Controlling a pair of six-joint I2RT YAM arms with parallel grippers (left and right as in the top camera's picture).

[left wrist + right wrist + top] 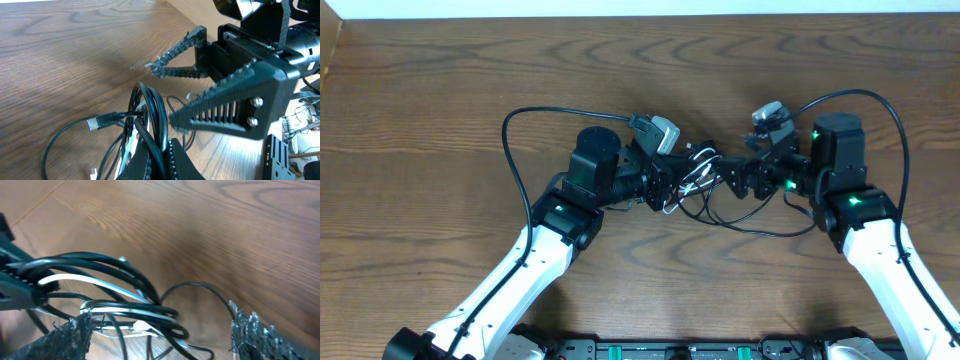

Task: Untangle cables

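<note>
Cables (118,266), several thin black cords and one white cord (75,278), sit in a tangled bundle between two robot grippers over a wooden table (470,80). The left gripper (159,150) is clamped shut on the bundle, with black loops rising from between its fingers and a small plug end (95,122) trailing off beside it. Facing it, the right gripper (161,322) stands wide open, its toothed jaws either side of the loops; whether they touch a cord is unclear. The step in hand looks like taking a fresh hold while the left side anchors the knot. The next move probably calls for closing on one loop only, then drawing it gently away from the left gripper.
</note>
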